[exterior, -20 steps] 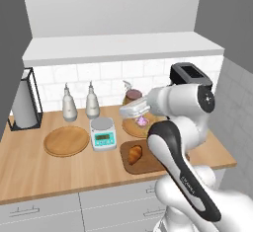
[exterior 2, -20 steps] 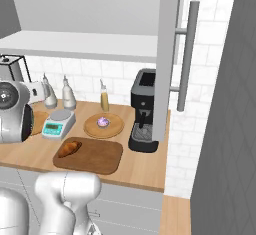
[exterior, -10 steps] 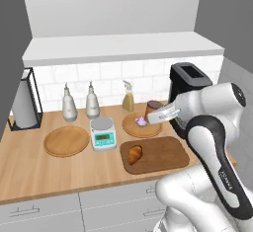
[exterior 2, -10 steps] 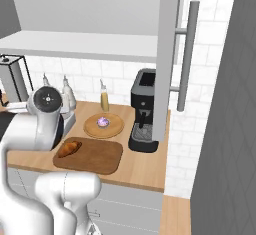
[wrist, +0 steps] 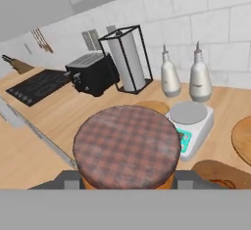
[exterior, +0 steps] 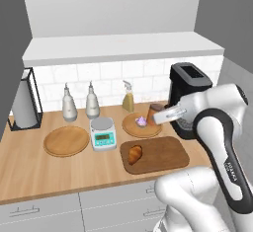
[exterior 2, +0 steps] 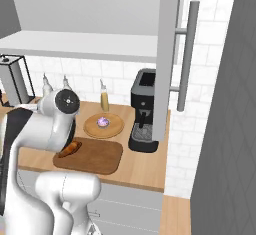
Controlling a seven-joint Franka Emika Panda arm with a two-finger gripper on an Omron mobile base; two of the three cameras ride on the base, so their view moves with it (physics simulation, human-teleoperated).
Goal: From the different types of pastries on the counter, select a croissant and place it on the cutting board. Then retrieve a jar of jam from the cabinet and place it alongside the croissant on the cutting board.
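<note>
We judge the step in hand to be carrying the jar of jam [wrist: 128,148] down to the cutting board [exterior: 160,153]. To do it well, we should bring the jar in over the bare right part of the board, keep it upright, and lower it so its flat base meets the wood beside the croissant [exterior: 135,154], not on top of it. We should also pass clear of the purple-and-white pastry [exterior: 141,122] on its round plate [exterior: 133,127] and of the black coffee machine [exterior: 189,96] just behind the arm.

The tabletop [exterior: 29,170] is long, light wood, smooth and matte, with pale grey drawer fronts below. The board is a dark brown rectangle with rounded corners, lying flat near the front edge. The round plate behind it is lighter wood. The croissant is a small golden-brown crescent resting on the board's left end.

The claw [exterior: 157,114] is closed on the jar, held in the air above the round plate and behind the board. From the hand view the jar's lid is a round, brown, chequered disc, with an orange-red rim of the body showing beneath it.
</note>
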